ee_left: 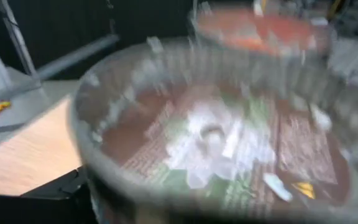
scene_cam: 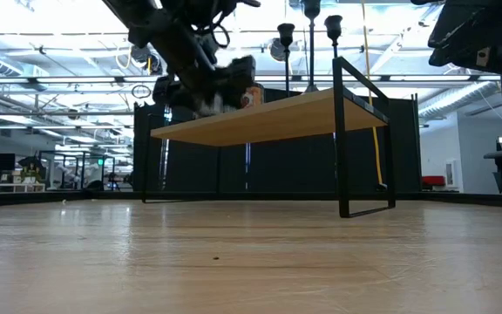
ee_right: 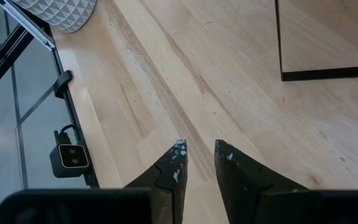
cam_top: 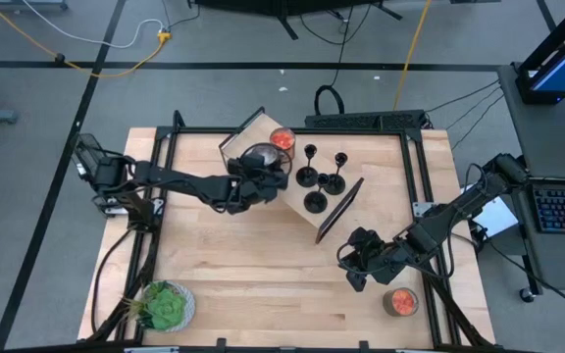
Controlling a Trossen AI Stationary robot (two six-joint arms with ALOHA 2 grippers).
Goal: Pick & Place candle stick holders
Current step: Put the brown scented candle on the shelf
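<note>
While the left hand (cam_top: 263, 176) sits on the raised wooden shelf (cam_top: 292, 211) at a grey jar (cam_top: 261, 157), the three black candle stick holders (cam_top: 324, 176) stand just to its right on the same shelf, near its back edge. Two are side by side toward the back, and the third (cam_top: 316, 201) stands nearer the front. All three are upright, stems vertical, so any grasp has to close across a thin stem or the small cup from the side or from above.

Up close in the left wrist view, the grey jar (ee_left: 216, 137) fills the picture, with an orange-topped jar (ee_left: 260, 28) just behind it. I cannot tell whether this hand's fingers are clamped on the jar or only around it.

By contrast, the right hand (ee_right: 197, 158) hovers over the bare table (cam_top: 263, 284) in front of the shelf, fingers nearly together with only a narrow gap and nothing between them. Another orange-topped jar (cam_top: 400, 301) lies just beside it, toward the table's front edge.

Judging by position, the left hand is nearer the holders and already at shelf height, but it is busy at the jar. From the right hand they lie up and to the back left, beyond the shelf's dark end frame (cam_top: 339, 209), which it would have to clear.
</note>
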